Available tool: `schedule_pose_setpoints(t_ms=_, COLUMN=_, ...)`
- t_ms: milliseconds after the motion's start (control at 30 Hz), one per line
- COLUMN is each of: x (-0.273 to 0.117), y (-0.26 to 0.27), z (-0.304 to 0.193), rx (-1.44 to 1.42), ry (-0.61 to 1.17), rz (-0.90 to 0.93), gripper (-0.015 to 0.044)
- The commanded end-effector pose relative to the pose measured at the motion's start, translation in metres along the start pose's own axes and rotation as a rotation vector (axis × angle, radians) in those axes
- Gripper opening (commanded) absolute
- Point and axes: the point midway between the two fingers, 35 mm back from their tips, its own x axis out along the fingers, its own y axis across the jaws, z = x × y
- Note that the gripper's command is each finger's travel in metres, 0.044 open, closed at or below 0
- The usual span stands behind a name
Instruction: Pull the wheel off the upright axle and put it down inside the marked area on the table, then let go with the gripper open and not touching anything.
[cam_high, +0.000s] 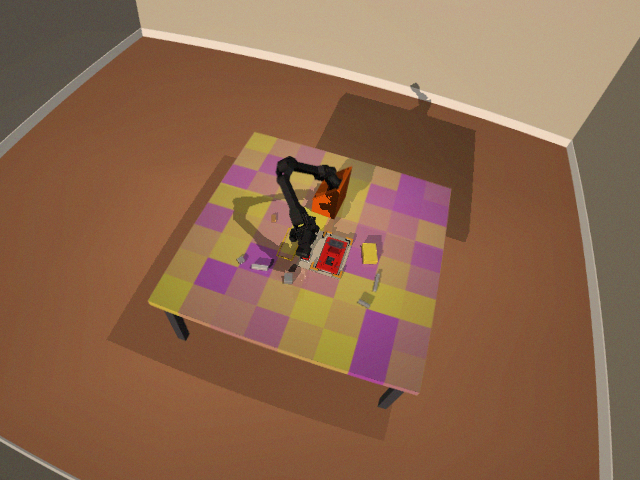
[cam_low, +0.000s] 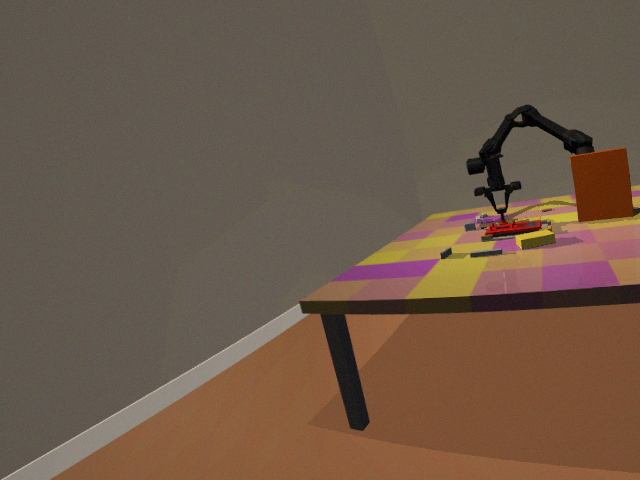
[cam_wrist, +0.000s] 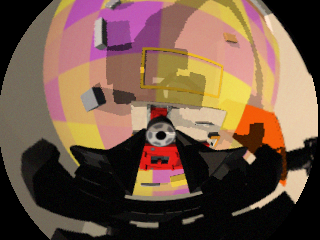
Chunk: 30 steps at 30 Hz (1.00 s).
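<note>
The tabletop (cam_high: 310, 310) is a checkerboard of yellow, purple and tan squares. A red tray (cam_high: 332, 254), an orange box (cam_high: 330, 193) and a yellow block (cam_high: 369, 253) sit beside the black arm (cam_high: 292, 198).

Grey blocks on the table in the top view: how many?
5: three near the hand, at and; two past the red fixture, at and. The arm may hide others.

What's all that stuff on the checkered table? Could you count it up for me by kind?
Grey blocks: 5
Yellow block: 1
Small tan block: 1
Orange box: 1
Red board: 1
Silver wheel, gripped in the tool: 1
Total: 10
</note>
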Motion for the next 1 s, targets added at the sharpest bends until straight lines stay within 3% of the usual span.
schedule_pose_setpoints(t_ms=0, x=-0.002, y=0.000, z=0.000, rx=0.005, ry=-0.001, rz=0.001, gripper=0.0000)
schedule_pose_setpoints(t_ms=600, x=-0.008, y=0.000, z=0.000, rx=0.004, ry=-0.002, rz=0.002, gripper=0.0000)
schedule_pose_setpoints(t_ms=867, x=-0.043, y=-0.004, z=0.000, rx=0.004, ry=-0.001, rz=0.003, gripper=0.0000)
schedule_pose_setpoints(t_ms=967, x=-0.037, y=-0.005, z=0.000, rx=-0.006, ry=-0.007, rz=0.002, gripper=0.0000)
